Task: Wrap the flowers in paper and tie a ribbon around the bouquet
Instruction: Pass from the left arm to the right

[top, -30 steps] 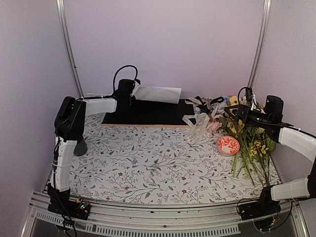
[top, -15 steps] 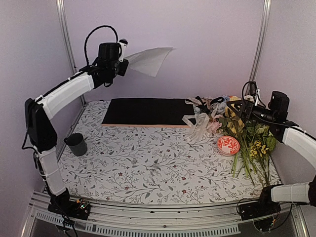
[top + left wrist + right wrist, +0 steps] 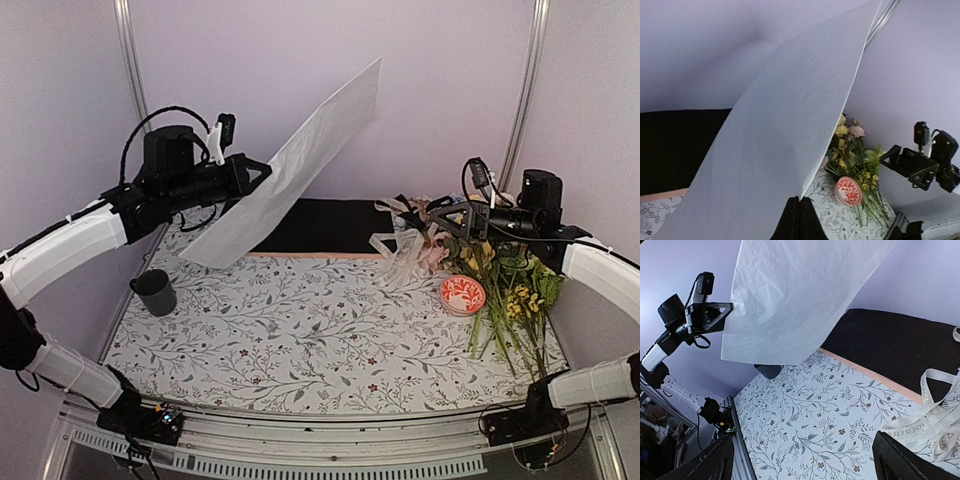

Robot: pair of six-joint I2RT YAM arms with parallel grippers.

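Ribbon point(image 3: 912, 428) print — "LOVE IS ETER…", rest unreadable.

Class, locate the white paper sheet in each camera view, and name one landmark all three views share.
Top external: paper held aloft left of centre, slanting up rightward.
Left wrist: paper fills the middle diagonally.
Right wrist: paper upper centre.
Shared landmark: black sheet.

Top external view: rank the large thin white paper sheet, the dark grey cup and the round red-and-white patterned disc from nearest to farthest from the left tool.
1. The large thin white paper sheet: pinched in the left tool, held high at the rear left.
2. The dark grey cup: below it, at the left edge.
3. The round red-and-white patterned disc: far across, on the right side.
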